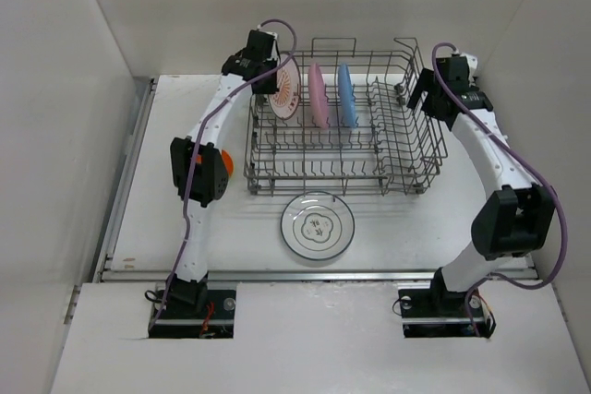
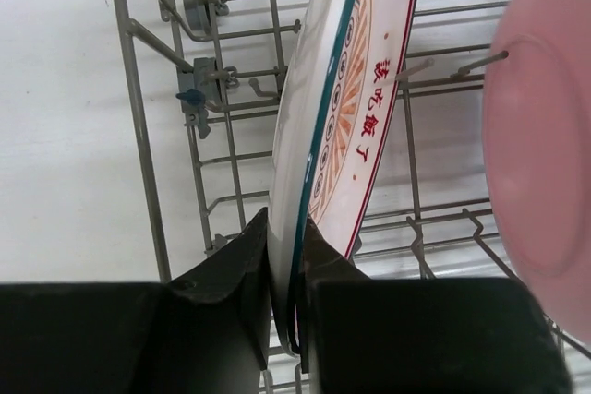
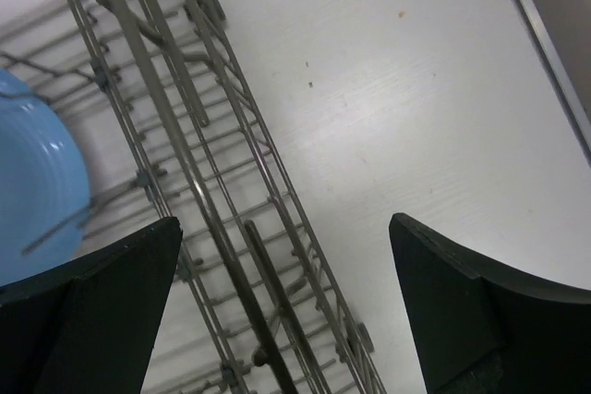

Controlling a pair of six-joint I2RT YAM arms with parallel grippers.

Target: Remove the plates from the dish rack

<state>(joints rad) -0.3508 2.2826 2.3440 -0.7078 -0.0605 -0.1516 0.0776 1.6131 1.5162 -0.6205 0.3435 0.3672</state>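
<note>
Left wrist view: the left end effector (image 2: 288, 306) is pinched narrow on the rim of the sunburst plate (image 2: 346, 108), with one finger on each face. That plate stands on edge at the left end of the rack (image 1: 406, 149), slightly tilted, with the rack's left wall wires close beside it. The pink plate (image 2: 545, 154) stands just beside it toward the rack's middle, with a gap between the two. The blue plate (image 1: 345, 94) stands next, past the pink one. A grey-patterned plate (image 1: 318, 225) lies flat on the worktop (image 1: 148, 219) just in front of the rack, apart from it. The right end effector (image 3: 286, 265) is spread wide over the rack's right wall. The wall's wires run between its fingers, and white worktop shows beyond the wall.
</note>
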